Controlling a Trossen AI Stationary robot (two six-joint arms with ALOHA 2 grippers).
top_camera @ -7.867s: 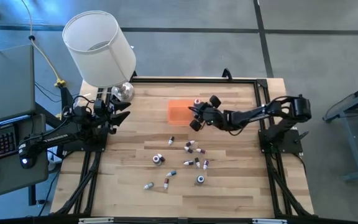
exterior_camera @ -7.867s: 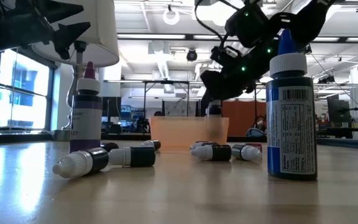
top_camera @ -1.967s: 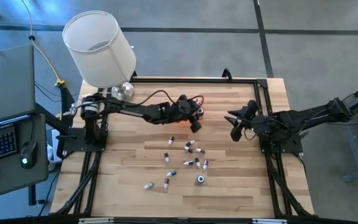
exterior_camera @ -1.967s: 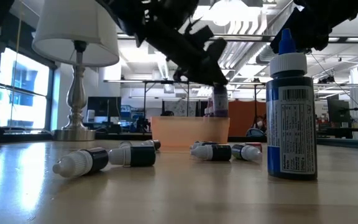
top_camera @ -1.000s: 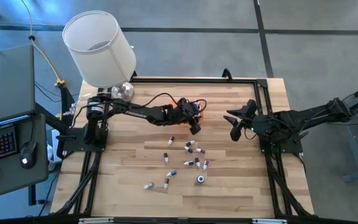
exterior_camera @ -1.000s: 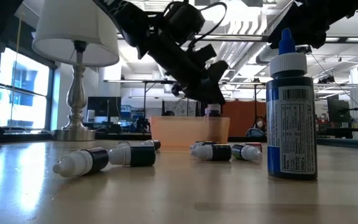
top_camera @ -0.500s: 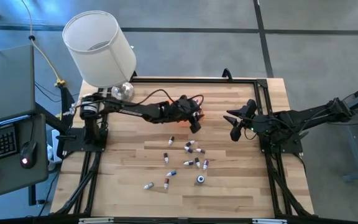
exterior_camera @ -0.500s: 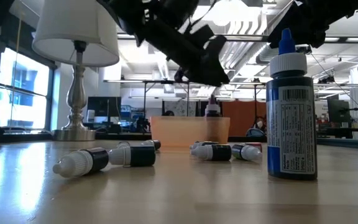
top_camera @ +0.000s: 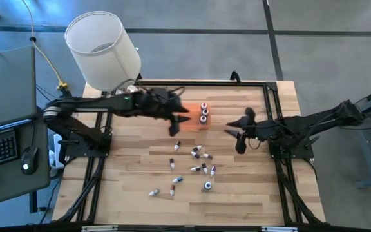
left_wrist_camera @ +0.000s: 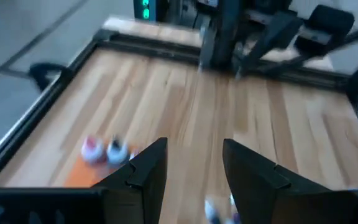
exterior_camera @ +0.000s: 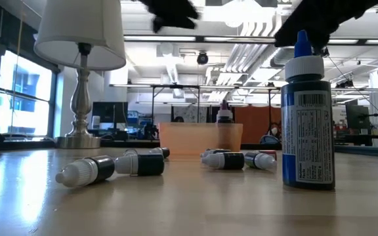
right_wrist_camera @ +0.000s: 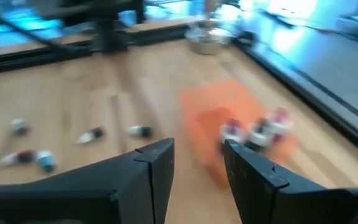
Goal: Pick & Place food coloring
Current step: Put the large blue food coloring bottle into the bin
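Three food coloring bottles stand in the orange tray at upper centre; others lie scattered mid-frame. Left gripper, fingers apart and empty, hovers left of the tray; right gripper, also parted, sits right of it

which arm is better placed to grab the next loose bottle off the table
Probably the right. The right gripper is open, empty and near the loose bottles. The left gripper is also open and empty, but sits by the orange tray, slightly farther from the cluster.
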